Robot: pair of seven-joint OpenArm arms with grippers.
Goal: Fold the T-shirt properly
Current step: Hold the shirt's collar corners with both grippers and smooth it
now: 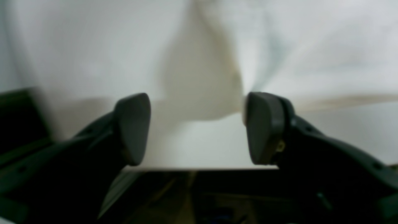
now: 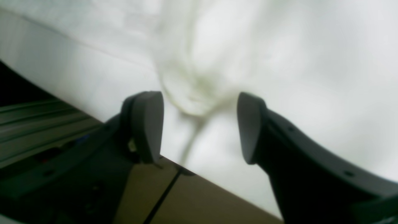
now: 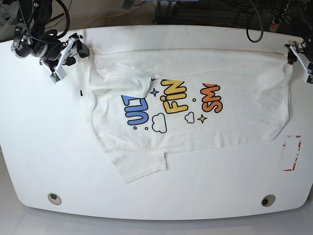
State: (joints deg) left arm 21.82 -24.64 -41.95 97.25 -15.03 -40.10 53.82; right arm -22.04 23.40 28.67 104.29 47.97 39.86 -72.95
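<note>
White oval bench (image 3: pixel 44 161) carried the white cotton T-shirt (image 3: pixel 234 117), print up, centre frame. Both pincers, left (image 3: pixel 299 58) and right (image 3: pixel 66 55), stood apart, gripping nothing; the upper-left sleeve might stay bunched.

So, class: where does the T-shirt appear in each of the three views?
Left wrist: T-shirt, blurred white cloth beyond the open left gripper.
Right wrist: bunched white cloth beyond the open right gripper.
Base: spread mid-table, print up.
Shared landmark: white table.
</note>
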